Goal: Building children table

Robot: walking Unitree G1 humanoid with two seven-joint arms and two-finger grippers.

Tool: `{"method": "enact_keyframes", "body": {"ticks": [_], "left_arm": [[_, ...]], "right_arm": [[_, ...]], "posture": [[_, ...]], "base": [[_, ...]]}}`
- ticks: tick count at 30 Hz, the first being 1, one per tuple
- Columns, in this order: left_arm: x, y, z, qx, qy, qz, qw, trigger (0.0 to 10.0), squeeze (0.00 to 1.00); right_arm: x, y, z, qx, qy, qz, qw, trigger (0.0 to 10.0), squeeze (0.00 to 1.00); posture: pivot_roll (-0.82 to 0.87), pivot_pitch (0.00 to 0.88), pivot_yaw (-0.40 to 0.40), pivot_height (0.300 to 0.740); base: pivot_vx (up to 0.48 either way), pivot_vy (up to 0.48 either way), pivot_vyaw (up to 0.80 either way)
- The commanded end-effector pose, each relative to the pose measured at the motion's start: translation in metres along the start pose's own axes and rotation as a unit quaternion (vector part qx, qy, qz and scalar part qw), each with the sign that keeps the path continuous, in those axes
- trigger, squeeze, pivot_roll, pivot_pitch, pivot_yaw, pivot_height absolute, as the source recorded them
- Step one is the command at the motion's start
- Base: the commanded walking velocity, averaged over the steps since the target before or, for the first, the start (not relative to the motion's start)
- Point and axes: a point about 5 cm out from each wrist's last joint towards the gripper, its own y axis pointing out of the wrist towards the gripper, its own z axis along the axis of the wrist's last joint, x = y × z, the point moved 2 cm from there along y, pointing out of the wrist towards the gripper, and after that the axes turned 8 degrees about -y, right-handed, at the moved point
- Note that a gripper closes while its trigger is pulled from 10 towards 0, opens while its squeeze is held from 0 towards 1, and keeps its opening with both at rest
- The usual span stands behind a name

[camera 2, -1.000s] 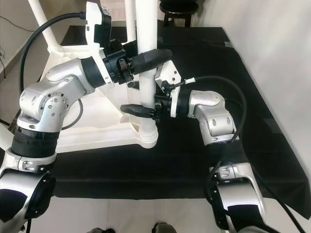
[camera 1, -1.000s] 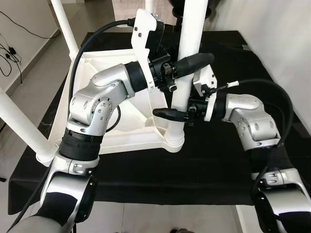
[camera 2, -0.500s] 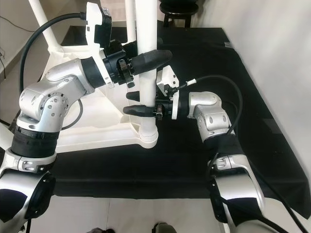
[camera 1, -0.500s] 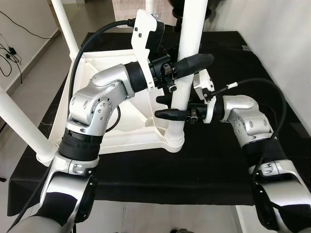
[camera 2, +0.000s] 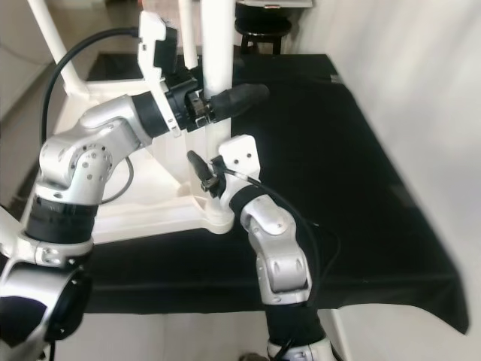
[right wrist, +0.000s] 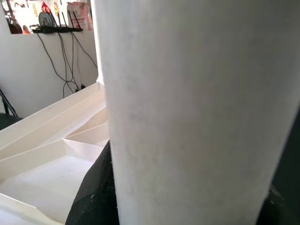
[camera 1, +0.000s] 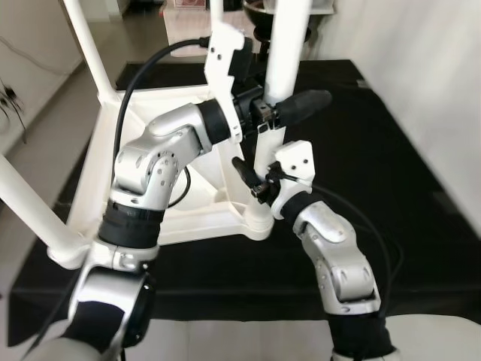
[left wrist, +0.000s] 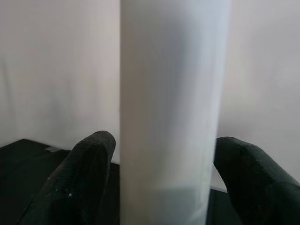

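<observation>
Right arm has swung in since a second ago: elbow was out to my right, now the forearm comes up from below, close in front of me, with my right gripper (camera 1: 252, 180) low on the leg (camera 1: 279, 71), just above the socket (camera 1: 258, 222). Camera has also shifted, so the whole view sits differently. Left gripper (left wrist: 159, 187) holds as before, higher on the same leg, one finger (left wrist: 82, 180) on each side of the tube and touching it, clenched on the leg. Right gripper: wrist view has the tube right up against the lens with black finger (right wrist: 93, 194) at its edge, and from the head one finger (camera 1: 244, 171) pokes out to my left of the leg; looks wrapped around it, but I cannot tell if it's clamped or loose. Leg stands upright in the near-right corner socket of the tabletop (camera 1: 150, 162), which lies upside down on the black cloth (camera 1: 391, 188). Other legs are up at the far-left corner (camera 1: 84, 45) and near-left corner (camera 1: 30, 207), both leaning out toward my left. Stool (camera 2: 263, 26) stands beyond the cloth's far edge. Wall (camera 1: 421, 75) along my right.
</observation>
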Motion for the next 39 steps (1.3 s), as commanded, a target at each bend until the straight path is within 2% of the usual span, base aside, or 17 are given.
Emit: {"method": "enact_keyframes", "body": {"ticks": [1,9,10,12,13,22,23,24,25,26,30,31,33,34,37,38,39], "left_arm": [[0.002,0.002,0.002,-0.003,0.006,-0.008,1.000,10.0,0.00],[0.001,0.003,0.001,-0.004,0.008,-0.002,1.000,10.0,0.00],[0.002,0.004,0.000,-0.007,0.005,-0.008,1.000,0.7,0.00],[0.002,0.004,0.000,-0.007,0.005,-0.008,1.000,0.7,0.00],[0.003,0.005,-0.001,-0.009,0.002,-0.014,1.000,0.0,0.00],[0.007,0.006,-0.004,-0.010,-0.001,-0.021,1.000,0.0,0.00],[0.007,0.006,-0.004,-0.011,-0.002,-0.021,1.000,0.0,0.00],[0.007,0.006,-0.004,-0.011,-0.002,-0.021,1.000,0.0,0.00],[0.007,0.006,-0.004,-0.011,-0.002,-0.021,1.000,0.0,0.00],[0.007,0.006,-0.004,-0.012,-0.003,-0.022,1.000,0.0,0.00],[0.007,0.006,-0.005,-0.012,-0.004,-0.023,1.000,0.0,0.00],[0.008,0.006,-0.005,-0.013,-0.004,-0.025,1.000,0.0,0.00],[0.010,0.006,-0.006,-0.014,-0.005,-0.027,1.000,0.0,0.00],[0.010,0.006,-0.006,-0.015,-0.005,-0.027,1.000,0.0,0.00],[0.010,0.005,-0.006,-0.015,-0.005,-0.028,1.000,0.0,0.00],[0.011,0.005,-0.006,-0.015,-0.005,-0.028,0.999,0.0,0.00],[0.011,0.005,-0.006,-0.015,-0.006,-0.029,0.999,0.0,0.00]], "right_arm": [[0.005,-0.009,-0.053,-0.116,0.010,-0.019,0.993,0.0,0.00],[0.016,-0.003,-0.050,-0.119,0.006,-0.024,0.993,0.0,0.00],[0.015,-0.005,-0.047,-0.121,0.006,-0.033,0.992,0.0,0.00],[0.015,-0.005,-0.047,-0.121,0.006,-0.033,0.992,0.0,0.00],[0.015,-0.007,-0.045,-0.122,0.006,-0.041,0.992,0.0,0.00],[0.014,-0.006,-0.036,-0.119,0.006,-0.046,0.992,0.0,0.00],[0.014,-0.004,-0.033,-0.111,0.005,-0.029,0.993,2.4,0.00],[0.014,-0.004,-0.033,-0.111,0.005,-0.029,0.993,2.4,0.00],[0.014,-0.002,-0.029,-0.101,0.005,-0.017,0.995,10.0,0.00],[0.017,0.004,-0.018,-0.071,0.002,0.009,0.997,10.0,0.00],[0.020,0.009,-0.005,-0.037,-0.003,0.036,0.999,10.0,0.00],[0.023,0.011,0.012,0.005,0.005,0.130,0.991,10.0,1.00],[0.033,0.008,0.036,0.057,0.014,0.274,0.960,10.0,1.00],[0.037,0.005,0.043,0.072,-0.002,0.319,0.945,10.0,1.00],[0.040,0.004,0.044,0.071,-0.022,0.347,0.935,10.0,1.00],[0.042,0.006,0.043,0.068,-0.029,0.379,0.923,10.0,0.35],[0.044,0.008,0.041,0.062,-0.028,0.402,0.913,10.0,0.00]], "posture": [[-0.24,0.125,-0.012,0.740],[-0.25,0.118,-0.020,0.740],[-0.25,0.119,-0.017,0.740],[-0.25,0.119,-0.017,0.740],[-0.25,0.120,-0.016,0.740],[-0.26,0.126,-0.016,0.740],[-0.25,0.128,-0.015,0.740],[-0.25,0.128,-0.015,0.740],[-0.25,0.128,-0.015,0.740],[-0.25,0.130,-0.014,0.740],[-0.25,0.130,-0.014,0.740],[-0.24,0.134,-0.017,0.740],[-0.24,0.136,-0.017,0.740],[-0.24,0.138,-0.016,0.740],[-0.24,0.138,-0.016,0.740],[-0.23,0.139,-0.016,0.740],[-0.22,0.139,-0.016,0.740]], "base": [[0.000,0.000,0.00],[0.000,0.000,0.00],[0.000,0.000,0.00],[0.000,0.000,0.00],[0.000,0.000,0.00],[0.000,0.000,0.00],[0.000,0.000,0.00],[0.000,0.000,0.00],[0.000,0.000,0.00],[0.000,0.000,0.00],[0.000,0.000,0.00],[0.000,0.000,0.00],[0.000,0.000,0.00],[0.000,0.000,0.00],[0.000,0.000,0.00],[0.000,0.000,0.00],[0.000,0.000,0.00]]}}
